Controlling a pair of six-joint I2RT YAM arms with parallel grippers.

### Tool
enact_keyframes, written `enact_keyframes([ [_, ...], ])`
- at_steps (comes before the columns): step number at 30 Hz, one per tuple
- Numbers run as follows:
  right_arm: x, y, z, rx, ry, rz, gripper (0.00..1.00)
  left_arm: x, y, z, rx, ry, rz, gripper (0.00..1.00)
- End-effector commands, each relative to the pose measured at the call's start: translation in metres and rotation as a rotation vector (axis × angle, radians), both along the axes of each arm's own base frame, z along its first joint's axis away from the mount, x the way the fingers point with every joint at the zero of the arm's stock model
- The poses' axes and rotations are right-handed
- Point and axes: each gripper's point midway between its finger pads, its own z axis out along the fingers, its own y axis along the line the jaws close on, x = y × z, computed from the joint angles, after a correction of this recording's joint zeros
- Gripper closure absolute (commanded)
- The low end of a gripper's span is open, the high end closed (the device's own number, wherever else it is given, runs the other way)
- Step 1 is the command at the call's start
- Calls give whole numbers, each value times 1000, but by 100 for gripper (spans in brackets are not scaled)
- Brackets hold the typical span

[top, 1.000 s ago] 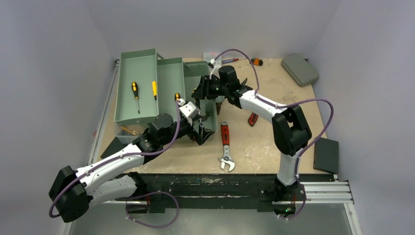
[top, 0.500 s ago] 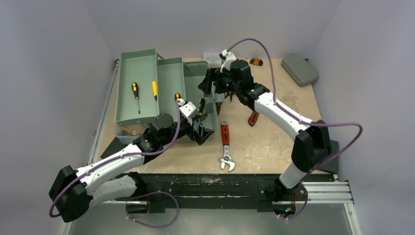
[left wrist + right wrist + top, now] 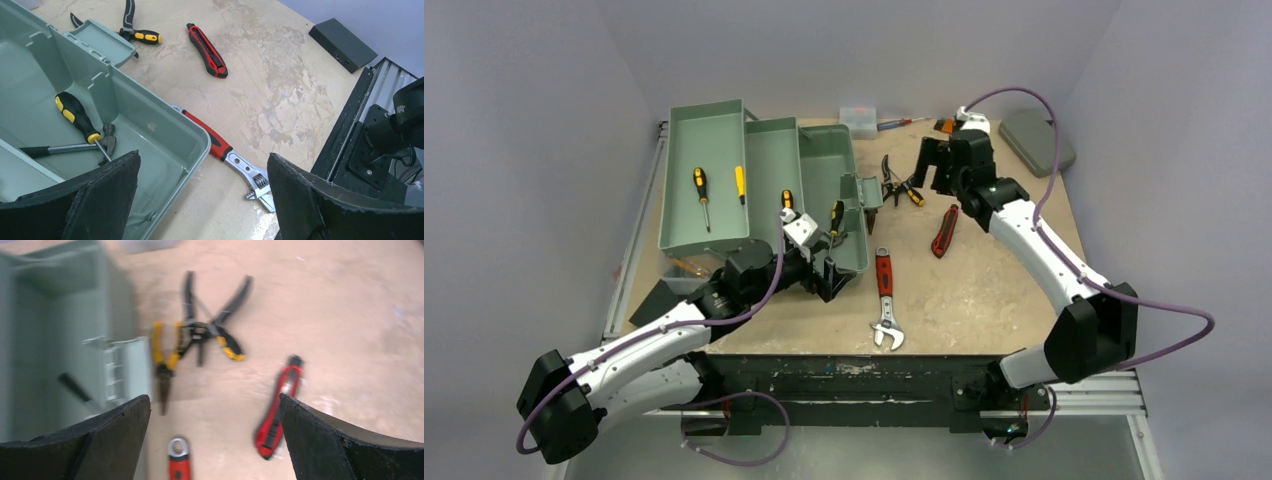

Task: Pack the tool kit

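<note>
The grey-green tool kit (image 3: pixel 824 165) lies open at the left, with its fold-out trays (image 3: pixel 714 140) spread and yellow-and-black screwdrivers (image 3: pixel 699 190) in them. In the left wrist view another screwdriver (image 3: pixel 75 116) lies inside the box (image 3: pixel 150 127). On the table lie pliers (image 3: pixel 894 180), a red utility knife (image 3: pixel 944 230) and a red-handled wrench (image 3: pixel 884 295). My left gripper (image 3: pixel 202 200) is open and empty over the box's near corner, beside the wrench (image 3: pixel 225 150). My right gripper (image 3: pixel 212 440) is open and empty above the pliers (image 3: pixel 200 335) and the knife (image 3: pixel 277 410).
A small flat grey case (image 3: pixel 1036 140) sits at the back right corner. A flat black box (image 3: pixel 342 44) lies near the table's right front edge. A small clear box (image 3: pixel 859 118) and a few small items stand along the back edge.
My right gripper has opened wide and swung right, away from the toolbox, to above the pliers. A yellow-and-black screwdriver now shows in the box. My left arm has drawn back slightly.
</note>
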Motion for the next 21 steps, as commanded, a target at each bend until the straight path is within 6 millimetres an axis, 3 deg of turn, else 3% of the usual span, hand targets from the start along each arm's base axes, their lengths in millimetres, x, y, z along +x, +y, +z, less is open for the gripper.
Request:
enact_keyframes([
  [1,-4,-62,-51,-95,172,-225,1,-6,0,0,-19,-8,-14,7],
  [7,-9,-76,-110,-190,371,-323,3,-8,-2,-9,-27,-4,-28,7],
  [11,-13,-84,-146,-258,485,-383,10,-13,-3,-9,-41,2,-45,7],
  [15,-16,-88,-164,-278,526,-419,16,-15,-1,-7,-50,-6,-44,7],
  [21,-16,-73,-190,-215,576,-361,18,-15,-1,-7,-53,-4,-46,7],
])
